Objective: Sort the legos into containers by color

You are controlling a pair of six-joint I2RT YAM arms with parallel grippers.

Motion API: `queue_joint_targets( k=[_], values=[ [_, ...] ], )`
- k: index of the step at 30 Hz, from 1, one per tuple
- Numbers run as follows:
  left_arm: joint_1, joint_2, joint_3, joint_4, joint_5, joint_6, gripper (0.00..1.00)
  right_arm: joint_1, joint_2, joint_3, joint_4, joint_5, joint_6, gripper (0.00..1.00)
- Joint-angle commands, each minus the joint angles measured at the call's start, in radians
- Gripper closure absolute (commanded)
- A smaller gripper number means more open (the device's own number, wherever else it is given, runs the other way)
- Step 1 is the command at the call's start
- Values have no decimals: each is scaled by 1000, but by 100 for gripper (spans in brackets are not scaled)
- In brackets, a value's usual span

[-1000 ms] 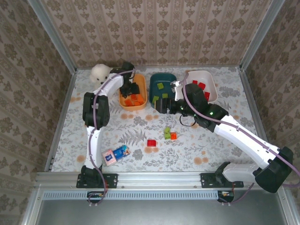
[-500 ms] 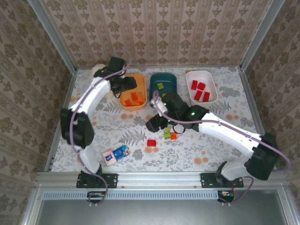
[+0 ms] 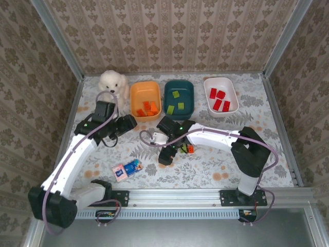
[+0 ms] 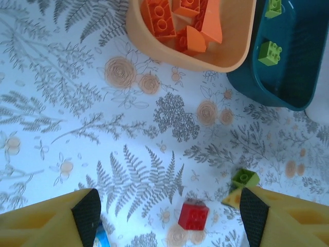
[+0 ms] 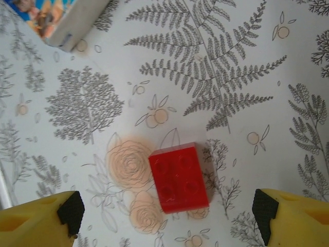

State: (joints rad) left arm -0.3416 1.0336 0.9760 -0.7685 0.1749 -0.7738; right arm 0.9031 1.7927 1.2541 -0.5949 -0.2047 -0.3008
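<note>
Since last frame: both arms have pulled off the tubs. The left claw [image 3: 125, 123] has swung back to the left-middle of the counter [image 3: 216, 164], and the right claw [image 3: 165, 154] has dropped toward the near-centre. Nearest: the pink-and-blue packet [image 3: 127, 170] lies flat, left of the right claw. Right claw [image 5: 168, 211] has jaws wide apart, gripping nothing, hanging over a lone red brick [image 5: 180, 177] that lies studs-up on the counter. Just right of it, a green brick [image 3: 183, 148] and an orange brick [image 3: 190, 148] sit side by side, loose. Left claw [image 4: 169, 213] also has jaws apart and empty; its camera sees the same red brick [image 4: 194, 215] and green brick [image 4: 245, 178]. Far row, left to right: orange tub [image 3: 145, 91] with orange bricks [image 3: 146, 109], teal tub [image 3: 187, 90] with three green bricks [image 3: 176, 94], and white tub [image 3: 222, 82] with four red bricks [image 3: 221, 94]. Plush dog [image 3: 113, 82] sits in the far-left corner, beside the orange tub.
</note>
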Motion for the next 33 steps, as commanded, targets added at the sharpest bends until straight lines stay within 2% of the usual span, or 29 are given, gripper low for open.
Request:
queue_joint_targets(
  k=[1,7,15,18,20,23,26,30,33],
  values=[
    [10,-91,-28,-53,-41,-61,26,33,49,42,-32,90,-32,11],
    [12,-218,-68,-96,-98,-96,26,36,116,62,-41,135,-18,14],
    [13,-220,-61,-102,-99,-89,27,62,184,103,-90,229,22,21],
    [12,-213,-59,-92,-96,-90,27,62,191,105,-92,242,30,30],
    [12,-215,-58,-84,-94,-85,28,62,191,107,-97,255,36,43],
    [12,-212,-56,-83,-91,-78,28,63,183,99,-86,270,51,56],
    [12,-210,-59,-76,-81,-77,28,62,154,87,-63,273,66,64],
    [4,-206,-66,-52,-65,-63,28,40,81,93,-58,283,111,68],
    [-13,-168,-65,-14,-23,-37,28,-48,-27,93,-54,269,197,69]
  ],
)
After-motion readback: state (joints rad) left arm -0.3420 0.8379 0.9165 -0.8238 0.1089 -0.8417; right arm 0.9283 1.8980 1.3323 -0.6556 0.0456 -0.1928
